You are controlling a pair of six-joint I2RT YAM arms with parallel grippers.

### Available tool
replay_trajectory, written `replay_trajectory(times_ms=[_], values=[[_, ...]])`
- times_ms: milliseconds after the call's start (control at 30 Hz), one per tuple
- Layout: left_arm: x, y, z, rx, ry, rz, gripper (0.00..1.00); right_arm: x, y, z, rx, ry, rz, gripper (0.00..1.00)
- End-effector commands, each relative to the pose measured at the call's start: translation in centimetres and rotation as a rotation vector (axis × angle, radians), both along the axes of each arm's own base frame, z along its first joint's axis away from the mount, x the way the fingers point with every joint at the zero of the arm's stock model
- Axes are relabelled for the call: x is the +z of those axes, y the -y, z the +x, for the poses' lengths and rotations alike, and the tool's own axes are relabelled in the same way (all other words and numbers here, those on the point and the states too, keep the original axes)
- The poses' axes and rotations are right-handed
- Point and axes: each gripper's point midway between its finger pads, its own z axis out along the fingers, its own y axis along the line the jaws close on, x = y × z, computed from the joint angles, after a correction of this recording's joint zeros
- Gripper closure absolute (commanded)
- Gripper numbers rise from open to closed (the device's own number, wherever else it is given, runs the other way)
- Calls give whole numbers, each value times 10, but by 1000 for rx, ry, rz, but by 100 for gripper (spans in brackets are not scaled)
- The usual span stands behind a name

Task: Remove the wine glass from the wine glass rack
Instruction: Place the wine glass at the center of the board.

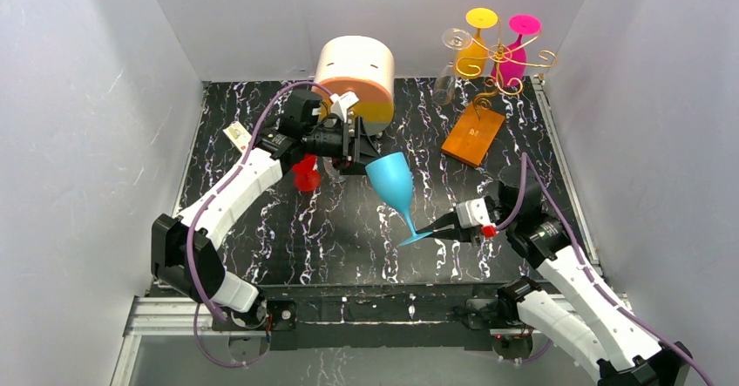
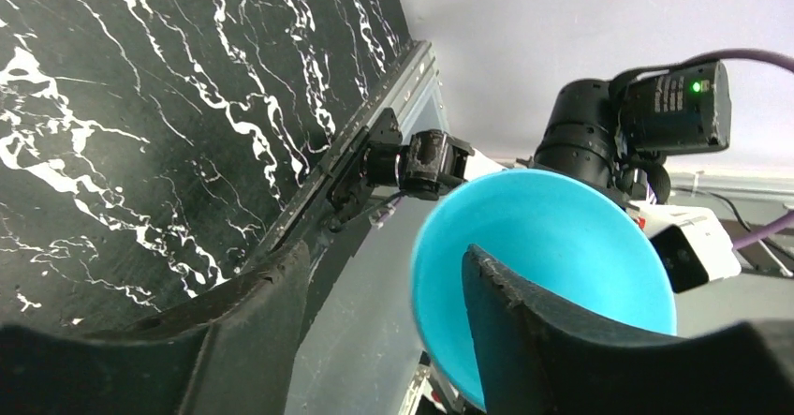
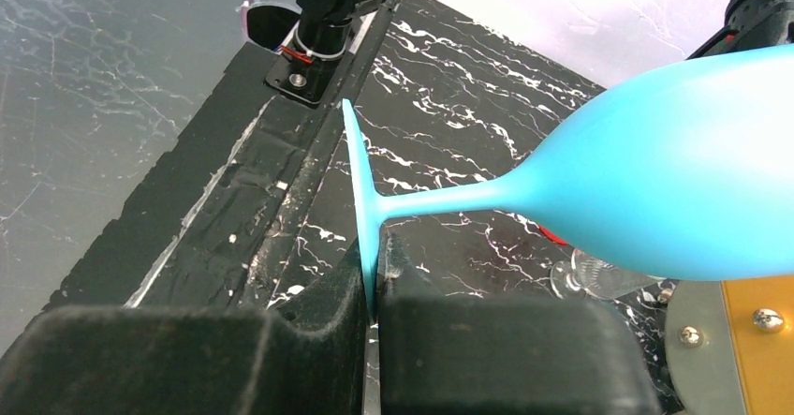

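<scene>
Black marbled bench (image 1: 261, 142), blue wine glass (image 1: 389, 179) already off the gold rack (image 1: 473, 133) at far right, tilted in mid-air, foot pinched by right tool (image 1: 425, 229), left tool (image 1: 359, 146) spread astride its bowl rim, so probably handover, then set-down left.

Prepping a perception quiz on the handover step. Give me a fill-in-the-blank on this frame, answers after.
The wine glass pinched by the right gripper is ___.
It is pinched by its flat ___, not its stem.
The left gripper, open, straddles the rim of its ___.
The wine glass rack holds a clear glass, a yellow glass and a ___ one.
Missing: blue; foot; bowl; pink.
</scene>
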Motion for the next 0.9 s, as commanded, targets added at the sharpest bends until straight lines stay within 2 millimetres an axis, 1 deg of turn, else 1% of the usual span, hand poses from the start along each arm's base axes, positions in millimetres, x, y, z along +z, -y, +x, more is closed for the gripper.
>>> replay_trajectory(times_ms=[0,100,133,300,567,800,833,867], values=[[22,7,-29,-118,26,-53,45,14,-1,0,14,64,23,99],[22,13,-39,-162,29,-58,55,11,-2,4,-5,72,10,99],[22,13,-41,-166,29,-58,59,10,-2,5,-7,74,6,99],[21,12,-45,-177,29,-57,77,4,-1,9,-20,78,-18,99],[27,9,-49,-186,49,-62,100,-2,1,12,-54,87,-34,99],[31,6,-44,-171,109,-23,100,-8,2,11,-62,65,-49,99],[32,4,-43,-163,124,-8,100,-8,3,11,-64,62,-51,98],[32,3,-41,-159,135,7,100,-9,3,11,-69,62,-52,94]])
